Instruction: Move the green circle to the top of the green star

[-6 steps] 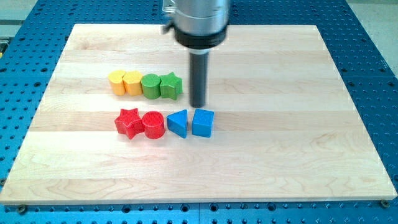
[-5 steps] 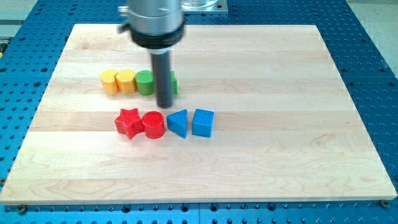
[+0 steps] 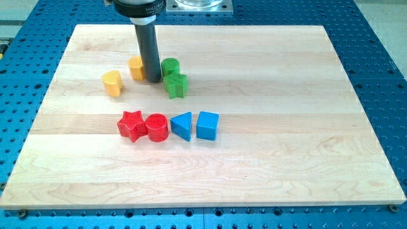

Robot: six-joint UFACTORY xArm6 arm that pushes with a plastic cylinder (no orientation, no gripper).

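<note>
**Green circle sits above green star as rod stands between blocks**

My tip (image 3: 153, 79) rests on the wooden board (image 3: 286, 127) near the view's top left, wedged between a yellow block (image 3: 135, 67) on its left and the green circle (image 3: 169, 67) on its right, just beside both. The rod has no fingers or jaws, so there is nothing to spread or pinch; it ends in a plain dark cylinder.

The green circle lies toward the view's top from the green star (image 3: 175, 84), touching or nearly touching it; the star sits slightly to the right of the tip and lower. A second yellow block (image 3: 112, 83) stands apart at the view's left, its exact shape hard to make out.

Lower down, well apart from the tip, four blocks form a row: a red star (image 3: 131, 125), a red circle (image 3: 156, 127) touching it, a blue triangle (image 3: 182, 125) and a blue cube (image 3: 207, 125). The board lies on a blue perforated table (image 3: 381, 76).
</note>
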